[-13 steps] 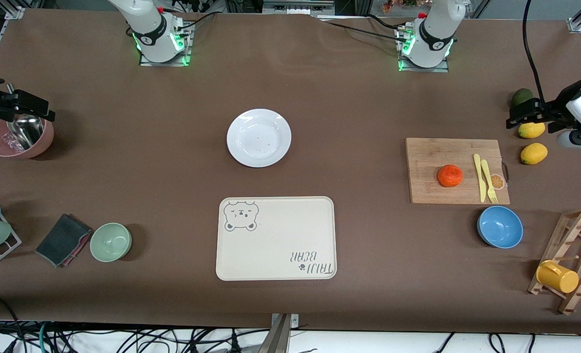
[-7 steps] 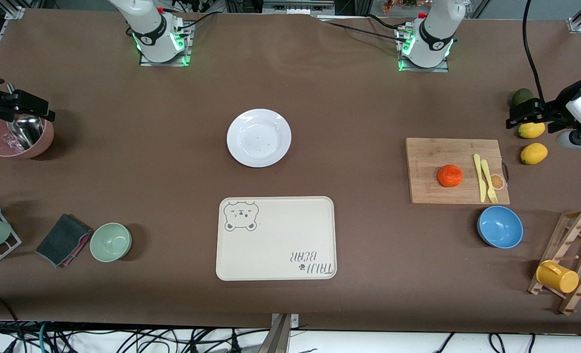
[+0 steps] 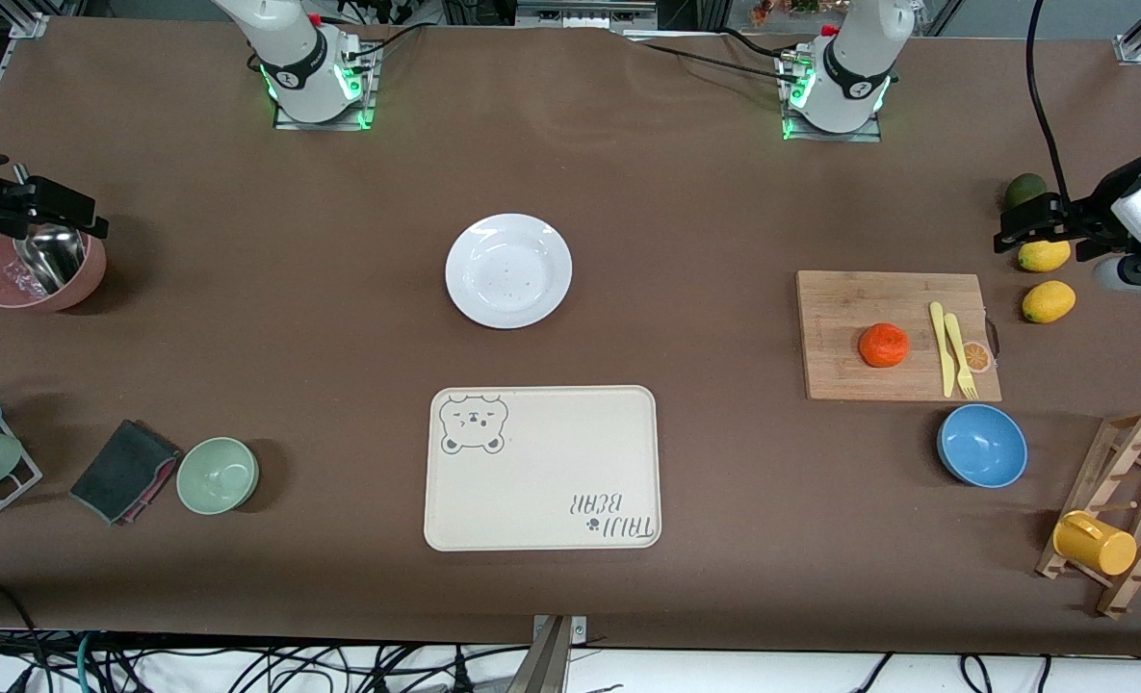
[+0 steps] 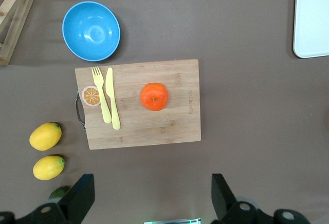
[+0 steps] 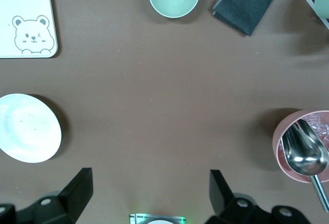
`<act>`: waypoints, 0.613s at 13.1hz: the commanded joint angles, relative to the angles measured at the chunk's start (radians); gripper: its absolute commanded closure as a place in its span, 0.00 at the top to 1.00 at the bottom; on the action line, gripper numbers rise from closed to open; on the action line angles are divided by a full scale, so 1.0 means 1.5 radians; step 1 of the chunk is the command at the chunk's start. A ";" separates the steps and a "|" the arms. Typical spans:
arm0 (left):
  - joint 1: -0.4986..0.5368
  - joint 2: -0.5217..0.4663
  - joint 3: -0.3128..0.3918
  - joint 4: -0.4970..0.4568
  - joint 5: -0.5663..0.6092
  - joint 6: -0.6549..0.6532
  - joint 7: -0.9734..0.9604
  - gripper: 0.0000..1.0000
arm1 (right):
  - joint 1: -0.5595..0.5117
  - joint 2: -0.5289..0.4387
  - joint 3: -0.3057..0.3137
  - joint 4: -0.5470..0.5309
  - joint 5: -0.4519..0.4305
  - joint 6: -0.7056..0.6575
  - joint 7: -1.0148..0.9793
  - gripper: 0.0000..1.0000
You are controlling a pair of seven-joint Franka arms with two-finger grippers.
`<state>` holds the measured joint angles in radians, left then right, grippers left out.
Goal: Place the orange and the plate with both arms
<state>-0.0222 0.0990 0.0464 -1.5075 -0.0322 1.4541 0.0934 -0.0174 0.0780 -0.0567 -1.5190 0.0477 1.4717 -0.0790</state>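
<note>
The orange sits on a wooden cutting board toward the left arm's end of the table; it also shows in the left wrist view. The white plate lies mid-table, and its edge shows in the right wrist view. My left gripper hangs high over the left arm's end, open and empty, apart from the orange. My right gripper hangs high over the right arm's end, open and empty, well away from the plate.
A beige bear tray lies nearer the camera than the plate. A yellow knife and fork lie on the board, with a blue bowl, two lemons, an avocado and a cup rack nearby. A pink bowl with a scoop, a green bowl and a dark cloth lie at the right arm's end.
</note>
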 commanded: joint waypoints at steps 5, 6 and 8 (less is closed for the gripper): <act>-0.002 0.010 0.001 0.023 0.017 -0.014 0.010 1.00 | -0.002 0.000 0.000 0.006 0.001 -0.007 0.001 1.00; -0.002 0.010 0.001 0.023 0.020 -0.014 0.010 1.00 | -0.002 0.000 0.000 0.006 0.001 -0.007 0.001 1.00; 0.002 0.011 0.001 0.023 0.015 -0.010 0.011 1.00 | -0.002 0.000 0.000 0.006 0.001 -0.007 0.001 1.00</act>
<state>-0.0222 0.0990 0.0480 -1.5075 -0.0322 1.4541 0.0935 -0.0174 0.0781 -0.0567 -1.5190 0.0477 1.4717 -0.0790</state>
